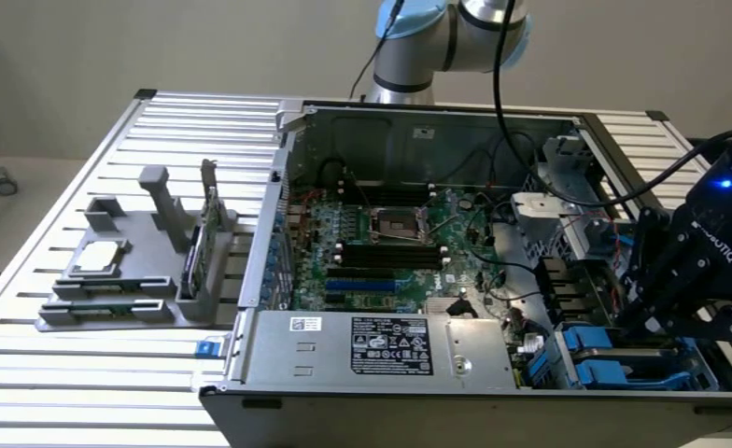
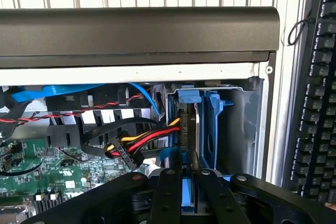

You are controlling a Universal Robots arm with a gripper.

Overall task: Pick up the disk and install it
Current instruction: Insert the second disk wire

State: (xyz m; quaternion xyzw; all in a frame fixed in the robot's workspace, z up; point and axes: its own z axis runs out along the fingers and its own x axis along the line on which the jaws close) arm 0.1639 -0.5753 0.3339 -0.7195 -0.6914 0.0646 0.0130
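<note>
The disk stands on edge in the drive bay at the case's corner, its dark side and bright blue carrier tab seen end-on in the wrist view. My gripper is shut on the disk, with blue plastic showing between its two black fingers. In the exterior view my gripper reaches down into the case on the exterior view's right, just above the blue carriers in the bay. The part of the disk below my fingers is hidden.
Another blue carrier stands right beside the disk. Red, yellow and black cables run up to the bay. The open case holds a motherboard and a power supply. A grey fixture sits on the slatted table. A keyboard lies outside the case.
</note>
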